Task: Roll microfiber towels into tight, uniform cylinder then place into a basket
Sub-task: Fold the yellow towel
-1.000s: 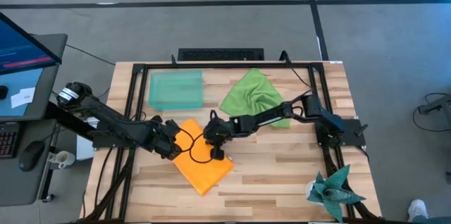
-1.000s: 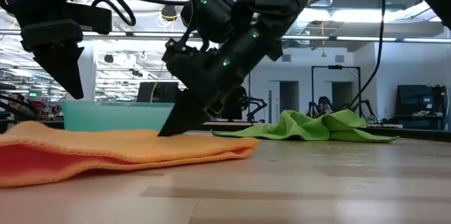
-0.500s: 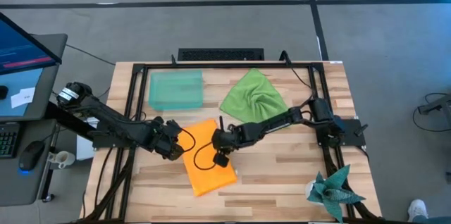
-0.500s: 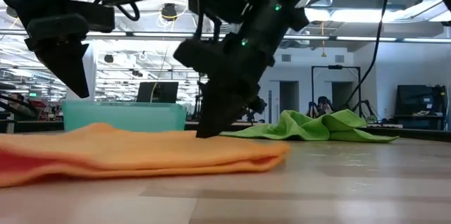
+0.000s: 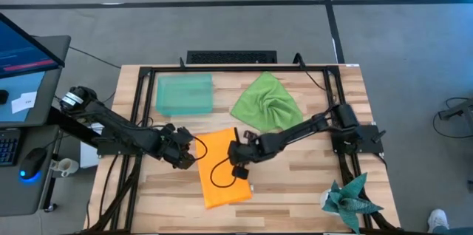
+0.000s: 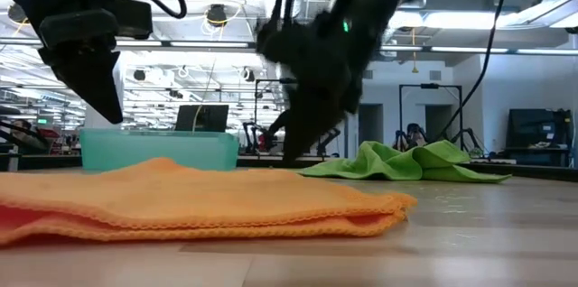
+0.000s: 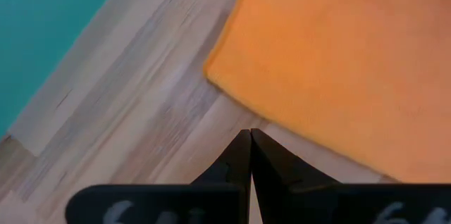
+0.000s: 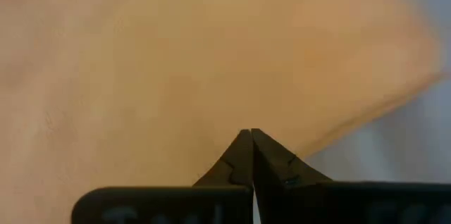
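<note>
The orange towel [image 5: 222, 179] lies flat and folded over on the wood, near the table's middle front. My left gripper [image 5: 188, 154] is shut and hangs above bare wood just off the towel's left edge [image 7: 232, 76]; the low view shows it lifted clear [image 6: 107, 115]. My right gripper [image 5: 236, 162] is shut and points steeply down over the towel's far part [image 8: 176, 62]. The lime green towel [image 5: 266, 102] lies crumpled at the back. The mint basket [image 5: 159, 94] stands at the back left with nothing in it. My right gripper stands with its shut fingertips [image 8: 243, 146] over the orange towel's upper face, coming from above and slanting in from the table's right. The tips hang clear of the cloth and do not touch it. My left gripper touches nothing.
A dark teal spiky plant [image 5: 351, 198] lies at the table's near right corner. A black frame rail [image 5: 244, 70] runs around the table top. Bare wood [image 5: 295, 168] shows to the right of the orange towel.
My right gripper has moved toward the table's near right and risen, turning as it went. The orange towel went with it: it slid to the right and turned from a diamond stance to nearly square with the table. It still lies flat.
</note>
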`<state>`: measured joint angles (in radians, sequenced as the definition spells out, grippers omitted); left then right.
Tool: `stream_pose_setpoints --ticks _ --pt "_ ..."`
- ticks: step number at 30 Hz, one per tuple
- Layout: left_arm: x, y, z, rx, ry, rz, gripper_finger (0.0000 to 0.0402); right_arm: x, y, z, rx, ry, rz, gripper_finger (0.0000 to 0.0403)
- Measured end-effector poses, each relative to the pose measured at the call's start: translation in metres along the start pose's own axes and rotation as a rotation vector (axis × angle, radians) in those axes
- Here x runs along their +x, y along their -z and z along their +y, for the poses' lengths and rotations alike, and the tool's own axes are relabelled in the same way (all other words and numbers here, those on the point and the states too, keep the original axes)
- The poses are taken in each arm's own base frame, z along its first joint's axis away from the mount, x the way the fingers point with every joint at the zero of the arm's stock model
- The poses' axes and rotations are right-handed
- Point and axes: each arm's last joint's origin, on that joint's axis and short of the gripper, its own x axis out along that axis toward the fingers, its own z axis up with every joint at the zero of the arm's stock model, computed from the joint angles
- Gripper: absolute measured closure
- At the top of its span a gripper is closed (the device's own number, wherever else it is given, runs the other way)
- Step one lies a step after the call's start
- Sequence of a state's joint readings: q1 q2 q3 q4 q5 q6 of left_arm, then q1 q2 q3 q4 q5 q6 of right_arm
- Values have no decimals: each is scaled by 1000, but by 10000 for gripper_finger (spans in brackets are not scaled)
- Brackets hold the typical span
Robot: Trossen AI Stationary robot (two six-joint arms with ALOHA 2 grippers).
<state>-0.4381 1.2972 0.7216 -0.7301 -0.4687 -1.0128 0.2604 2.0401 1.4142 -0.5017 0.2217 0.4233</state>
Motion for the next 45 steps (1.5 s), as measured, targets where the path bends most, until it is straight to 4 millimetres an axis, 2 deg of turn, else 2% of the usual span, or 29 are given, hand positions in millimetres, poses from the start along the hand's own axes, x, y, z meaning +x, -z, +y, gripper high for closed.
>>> stream_pose_setpoints --ticks 7,10,17,22,26,30,35,39,45 --pt "7 1 -5 53 4 -19 382 -46 -11 -8 -95 11 -97 386" --pt "10 2 -7 118 -4 -15 359 -62 -6 -14 -113 6 -121 385" --pt "20 1 -14 155 -25 -57 297 -90 22 -32 -105 62 -164 383" --pt "23 -1 -18 169 47 9 269 -102 48 -36 -124 34 -209 386" --pt "17 -9 -25 151 108 5 264 -102 67 -29 -221 -2 -266 382" --pt "6 -24 -36 184 141 -78 264 -95 81 -13 -342 -43 -330 377" --pt "-11 -37 -57 373 263 -241 264 -88 90 9 -468 -83 -358 377" --pt "-24 -28 -76 571 408 -327 264 -88 97 23 -547 -111 -384 376" --pt "-38 -7 -88 654 477 -352 264 -93 94 31 -535 -146 -455 374"
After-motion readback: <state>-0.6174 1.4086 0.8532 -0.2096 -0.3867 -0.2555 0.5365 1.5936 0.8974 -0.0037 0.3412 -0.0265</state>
